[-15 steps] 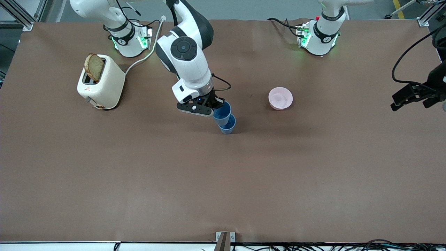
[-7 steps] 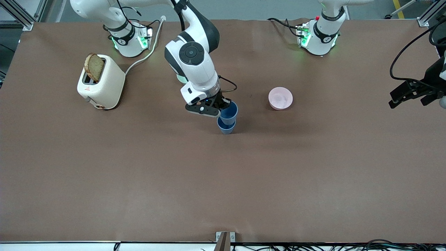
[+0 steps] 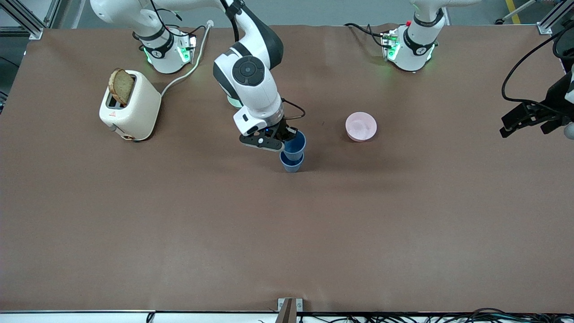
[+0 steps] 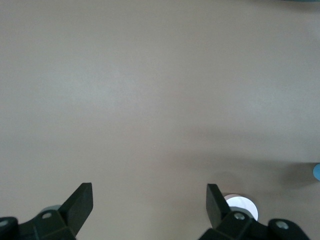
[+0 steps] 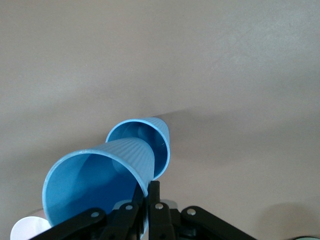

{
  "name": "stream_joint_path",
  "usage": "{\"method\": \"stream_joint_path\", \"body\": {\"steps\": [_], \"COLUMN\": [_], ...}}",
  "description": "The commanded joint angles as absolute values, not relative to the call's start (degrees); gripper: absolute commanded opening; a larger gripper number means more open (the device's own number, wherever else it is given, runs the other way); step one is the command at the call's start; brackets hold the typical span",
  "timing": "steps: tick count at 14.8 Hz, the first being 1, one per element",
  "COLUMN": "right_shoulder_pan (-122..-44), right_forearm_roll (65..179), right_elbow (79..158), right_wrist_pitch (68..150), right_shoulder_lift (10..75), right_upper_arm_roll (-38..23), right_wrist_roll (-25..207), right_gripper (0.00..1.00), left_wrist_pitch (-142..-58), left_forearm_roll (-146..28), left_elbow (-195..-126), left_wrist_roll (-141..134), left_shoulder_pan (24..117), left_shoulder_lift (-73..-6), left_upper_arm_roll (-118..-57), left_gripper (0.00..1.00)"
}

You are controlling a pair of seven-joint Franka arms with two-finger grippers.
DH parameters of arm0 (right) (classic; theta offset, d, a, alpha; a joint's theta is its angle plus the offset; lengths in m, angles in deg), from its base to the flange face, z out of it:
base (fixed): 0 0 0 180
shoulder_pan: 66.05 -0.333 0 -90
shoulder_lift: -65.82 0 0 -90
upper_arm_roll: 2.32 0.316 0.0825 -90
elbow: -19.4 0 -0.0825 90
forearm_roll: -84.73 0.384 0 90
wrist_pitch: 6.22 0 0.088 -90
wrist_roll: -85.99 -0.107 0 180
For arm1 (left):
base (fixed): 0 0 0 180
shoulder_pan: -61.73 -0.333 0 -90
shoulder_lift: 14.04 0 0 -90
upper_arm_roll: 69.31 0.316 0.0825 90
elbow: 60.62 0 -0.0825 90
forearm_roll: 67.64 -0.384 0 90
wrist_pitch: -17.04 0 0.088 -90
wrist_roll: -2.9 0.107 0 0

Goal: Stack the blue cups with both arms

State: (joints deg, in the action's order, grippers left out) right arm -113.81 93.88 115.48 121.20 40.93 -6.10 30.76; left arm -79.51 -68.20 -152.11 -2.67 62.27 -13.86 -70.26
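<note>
One blue cup (image 3: 291,163) stands upright on the brown table near its middle. My right gripper (image 3: 287,140) is shut on the rim of the second blue cup (image 3: 295,145) and holds it just above the standing one, its base at or in that cup's mouth. In the right wrist view the held cup (image 5: 95,177) is pinched at its rim between the fingers (image 5: 154,200), and the standing cup (image 5: 145,142) shows past it. My left gripper (image 3: 522,120) hangs open and empty over the left arm's end of the table; its fingertips (image 4: 82,197) frame bare table.
A pink bowl (image 3: 361,126) sits on the table toward the left arm's end from the cups. A cream toaster (image 3: 129,105) with a slice of bread (image 3: 121,86) stands toward the right arm's end, its cord running to the base.
My right gripper has carried the held cup a little sideways toward the left arm's end and a little down, still over the standing cup, and is still moving slowly. The left gripper shifted slightly.
</note>
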Motion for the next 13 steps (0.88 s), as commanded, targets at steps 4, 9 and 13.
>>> {"method": "stream_joint_path", "body": {"steps": [4,9,13], "right_shoulder_pan": [-114.6,-110.9,-104.2], "right_forearm_roll": [94.5,88.1,85.3], "right_elbow": [115.8,114.9,115.2], "right_wrist_pitch": [121.6,121.3,114.6], "right_shoulder_lift": [40.4,41.6,49.3], "right_upper_arm_roll": [-6.8,-7.3,-7.4], "right_wrist_roll": [31.0,31.1,36.7], "right_gripper": [0.67,1.00,1.00], "left_wrist_pitch": [-78.1,-78.1,-78.1], "left_forearm_roll": [-67.6,-67.6,-67.6], "left_elbow": [-150.4,-150.4,-150.0], "left_wrist_roll": [-1.8,-1.9,-1.9], "left_shoulder_pan": [62.3,61.8,61.8], "left_shoulder_lift": [-13.7,-13.5,-13.3], "left_upper_arm_roll": [-71.1,-71.4,-71.5], "left_gripper": [1.00,1.00,1.00]}}
